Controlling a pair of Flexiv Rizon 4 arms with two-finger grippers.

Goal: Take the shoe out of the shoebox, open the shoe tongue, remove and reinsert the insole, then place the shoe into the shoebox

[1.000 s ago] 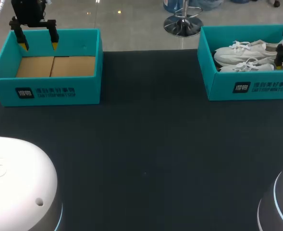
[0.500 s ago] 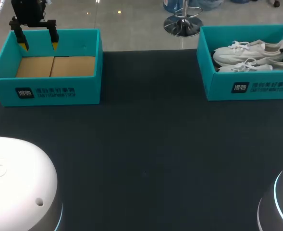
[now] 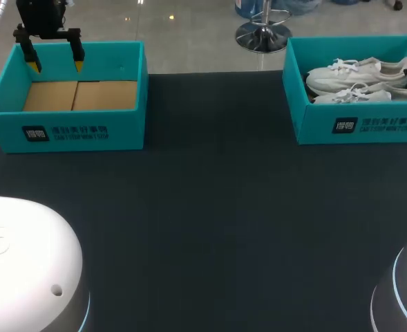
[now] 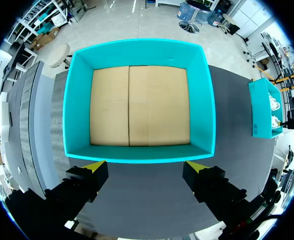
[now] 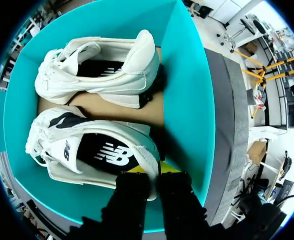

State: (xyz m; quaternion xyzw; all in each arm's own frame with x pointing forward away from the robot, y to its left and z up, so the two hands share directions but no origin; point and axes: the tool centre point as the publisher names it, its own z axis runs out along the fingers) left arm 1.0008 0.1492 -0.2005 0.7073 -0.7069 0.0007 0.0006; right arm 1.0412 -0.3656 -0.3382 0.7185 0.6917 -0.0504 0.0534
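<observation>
Now your right tool [image 5: 153, 172] sits low inside the right shoebox [image 5: 186, 100], at the heel end of the nearer shoe [image 5: 94, 152]. Its two yellow-tipped fingers are pinching that shoe's heel collar, one finger inside the opening and one outside, with the white rim running between them. The nearer shoe sits upright along the box's front wall, its dark lining and insole facing up and its laces at the far end from your tool. Just beyond it, the second shoe [image 5: 102, 70] lies parallel against the back wall, heel toward the same end, with a strip of brown cardboard floor showing between the pair. In the head view this box stands at the back right corner of the dark surface [image 3: 210, 221], and your right arm barely shows at its edge.

Your left tool [image 4: 146, 167] hangs above the near wall of the left shoebox [image 4: 137, 50], fingers spread wide and touching nothing. That box holds only its cardboard floor [image 4: 139, 105] and stands at the back left corner, well apart from the other.
</observation>
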